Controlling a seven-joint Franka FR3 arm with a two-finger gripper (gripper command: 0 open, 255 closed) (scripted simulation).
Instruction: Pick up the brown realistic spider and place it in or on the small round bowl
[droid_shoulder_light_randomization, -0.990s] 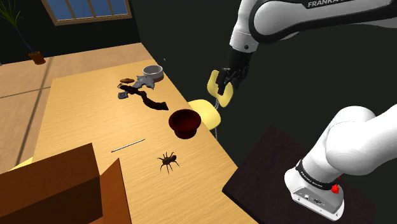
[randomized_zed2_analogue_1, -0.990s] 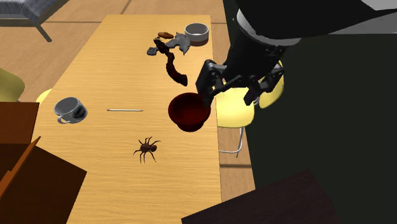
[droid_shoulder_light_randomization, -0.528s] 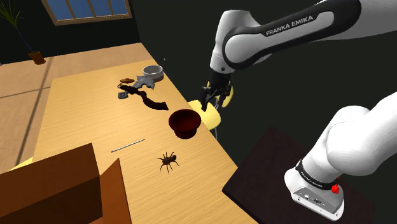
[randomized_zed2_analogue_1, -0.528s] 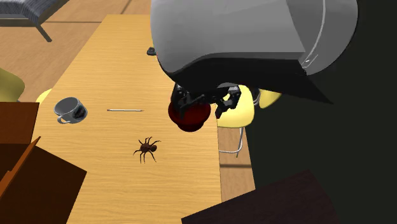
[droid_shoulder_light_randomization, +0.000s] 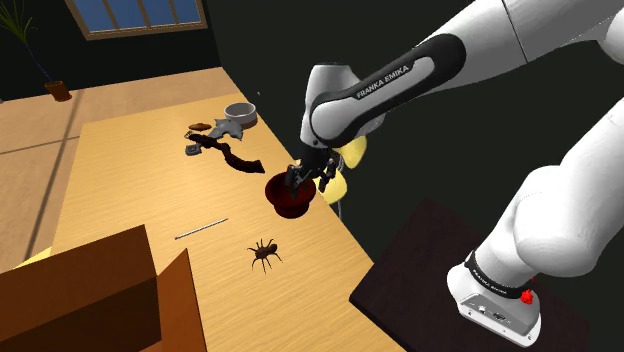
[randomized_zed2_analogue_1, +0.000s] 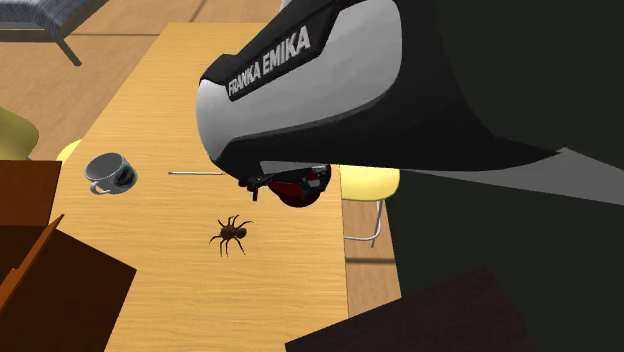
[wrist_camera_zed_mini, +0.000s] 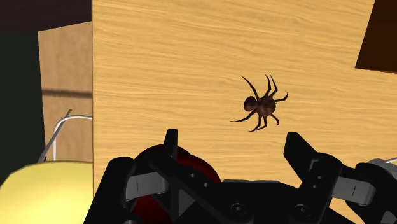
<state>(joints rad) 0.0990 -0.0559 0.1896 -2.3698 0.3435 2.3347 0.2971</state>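
Gripper (droid_shoulder_light_randomization: 305, 178) has swung down over the dark red bowl (droid_shoulder_light_randomization: 287, 203) at the edge of the tabletop (droid_shoulder_light_randomization: 130, 190); I log it spread and empty, brown spider (wrist_camera_zed_mini: 259, 105) lying apart.

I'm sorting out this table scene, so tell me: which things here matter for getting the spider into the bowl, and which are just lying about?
In the job: brown spider; open end effector; the small round bowl, either the grey bowl or the dark red bowl, cannot tell which.
Lying about: mug; thin rod; dark strap; yellow chair.
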